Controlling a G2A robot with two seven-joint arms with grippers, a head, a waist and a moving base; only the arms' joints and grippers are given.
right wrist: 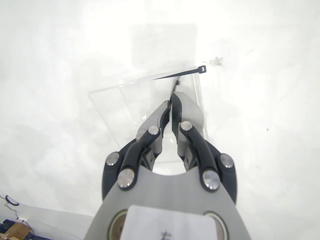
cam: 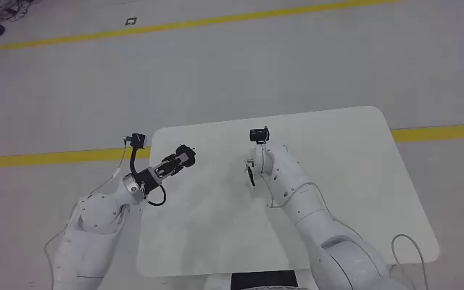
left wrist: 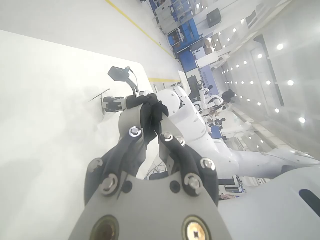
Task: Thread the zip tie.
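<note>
We see the right claw (right wrist: 172, 98) closed, its tips pressed together over the middle of the white round-cornered desk (cam: 348, 159). As far as we can judge, it pinches the thin black plastic zip tie (right wrist: 186, 73) partway along the strap. The tie lies crosswise to the claw just past its tips, with the square locking head out to one side and the tapered tail out to the other. We read that as deliberate, since such a grip leaves both ends free to be brought together. Beneath it, flat on the desk, lies a clear rectangular sheet (right wrist: 117, 101). The left claw (cam: 187, 154) hangs above the desk's left edge, well apart from the tie and pointed towards it, which would suit a partner waiting to take the tail. This claw is closed, with a black crumpled material (left wrist: 153, 111) at its tip. The tail is not yet in the head, so in our judgement threading has not begun. Next the left claw would need to catch the tail and bend it round, and the strap may twist or slip in so narrow a pinch.
</note>
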